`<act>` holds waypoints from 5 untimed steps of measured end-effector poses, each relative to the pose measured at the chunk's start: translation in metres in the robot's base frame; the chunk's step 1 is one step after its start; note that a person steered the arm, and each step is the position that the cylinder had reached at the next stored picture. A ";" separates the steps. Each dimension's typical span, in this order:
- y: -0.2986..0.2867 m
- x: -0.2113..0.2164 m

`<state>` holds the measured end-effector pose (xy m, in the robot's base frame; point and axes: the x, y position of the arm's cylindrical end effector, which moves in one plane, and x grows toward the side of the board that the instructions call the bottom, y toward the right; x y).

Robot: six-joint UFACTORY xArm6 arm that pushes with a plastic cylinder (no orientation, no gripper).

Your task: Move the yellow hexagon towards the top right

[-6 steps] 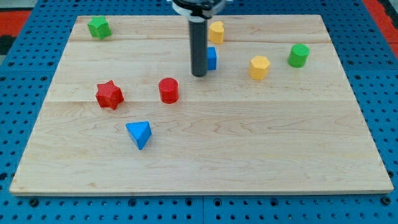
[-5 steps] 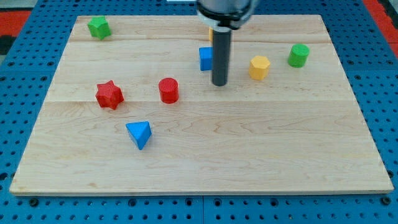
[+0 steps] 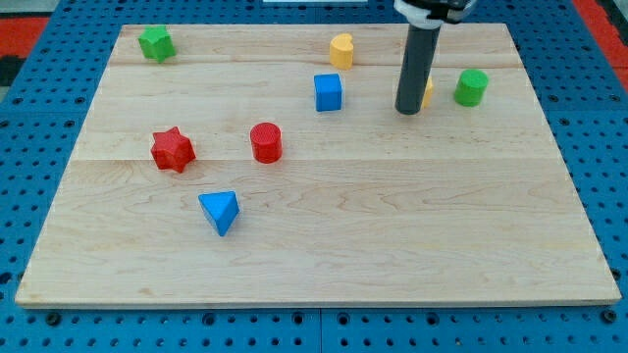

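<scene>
My tip is standing right in front of the yellow hexagon, gripping nothing, hiding most of this light, rigid, easy-sliding block near the green cylinder, so I'm judging its lower-left face the pushing spot.

Straight dark grey cylindrical rod, smooth, matte. My tip flat-ended. White collar with black band at rod's upper end, cropped by view's top.
</scene>
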<state>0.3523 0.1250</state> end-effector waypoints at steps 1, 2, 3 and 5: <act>0.023 -0.021; 0.040 -0.049; 0.041 -0.061; 0.041 -0.068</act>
